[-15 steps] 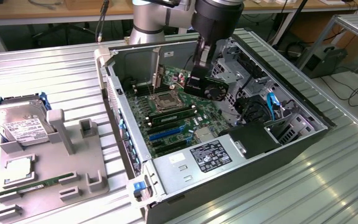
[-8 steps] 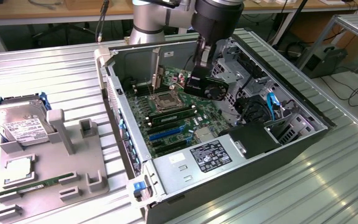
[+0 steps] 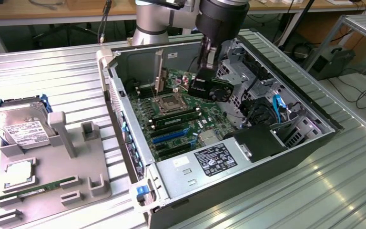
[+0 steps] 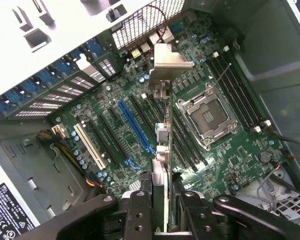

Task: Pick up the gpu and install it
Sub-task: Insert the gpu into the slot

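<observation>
Jaws (image 4: pixel 162 212) clamp gpu (image 4: pixel 161 150) | arm upright above motherboard (image 4: pixel 140 150)

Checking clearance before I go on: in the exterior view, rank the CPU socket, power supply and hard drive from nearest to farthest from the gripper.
1. CPU socket, on the motherboard just beside the gripper, which grips the gpu.
2. Power supply, at the case's near end.
3. Hard drive, outside the case at the exterior view's left.

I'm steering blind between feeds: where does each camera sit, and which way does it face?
Exterior view: off the arm, high, looking down into the open computer case; the arm and end effector holding the gpu show.
Wrist view: on the wrist, looking down along the gpu at the motherboard; the end effector shows, closed on the card.
Shared: gpu, motherboard, CPU socket.
</observation>
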Motion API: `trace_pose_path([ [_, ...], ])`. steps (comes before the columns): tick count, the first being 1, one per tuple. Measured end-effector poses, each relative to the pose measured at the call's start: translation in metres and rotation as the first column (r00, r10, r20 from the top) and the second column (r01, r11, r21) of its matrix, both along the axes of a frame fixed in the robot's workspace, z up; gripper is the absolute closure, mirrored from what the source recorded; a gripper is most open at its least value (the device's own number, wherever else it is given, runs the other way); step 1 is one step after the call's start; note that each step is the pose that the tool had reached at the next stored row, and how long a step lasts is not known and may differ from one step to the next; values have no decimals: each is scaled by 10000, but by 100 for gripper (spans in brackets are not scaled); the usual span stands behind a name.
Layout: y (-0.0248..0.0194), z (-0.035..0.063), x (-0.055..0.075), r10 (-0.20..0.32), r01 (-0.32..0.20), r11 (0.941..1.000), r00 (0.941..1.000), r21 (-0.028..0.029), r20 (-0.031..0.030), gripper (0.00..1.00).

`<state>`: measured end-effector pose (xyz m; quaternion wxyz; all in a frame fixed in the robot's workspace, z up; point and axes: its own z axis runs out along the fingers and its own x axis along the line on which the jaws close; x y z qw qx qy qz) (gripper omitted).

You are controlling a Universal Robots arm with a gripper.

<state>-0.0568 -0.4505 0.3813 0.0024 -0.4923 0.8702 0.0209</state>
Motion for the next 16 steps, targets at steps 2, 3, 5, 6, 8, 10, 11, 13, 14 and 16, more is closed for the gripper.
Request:
trace_pose_path([
  [2, 0, 0, 0, 117, -117, 9999, 9999, 0, 0, 74],
  [3, 0, 0, 0, 156, -156, 9999, 9999, 0, 0, 74],
  [5, 0, 0, 0, 239, -239, 9997, 9997, 0, 0, 74],
  [6, 0, 0, 0, 284, -284, 9996, 9996, 0, 0, 74],
  [8, 0, 0, 0, 395, -395, 9992, 9992, 0, 0, 74],
  [10, 0, 0, 0, 486, -486, 9988, 9988, 0, 0, 74],
  [11, 0, 0, 0, 530, -530, 9986, 9986, -1, 0, 74],
  [13, 0, 0, -1, 622, -622, 9981, 9981, -1, 0, 74],
  [14, 0, 0, 0, 668, -668, 9978, 9978, -1, -1, 74],
  [16, 0, 0, 0, 759, -759, 9971, 9971, 0, 0, 74],
])
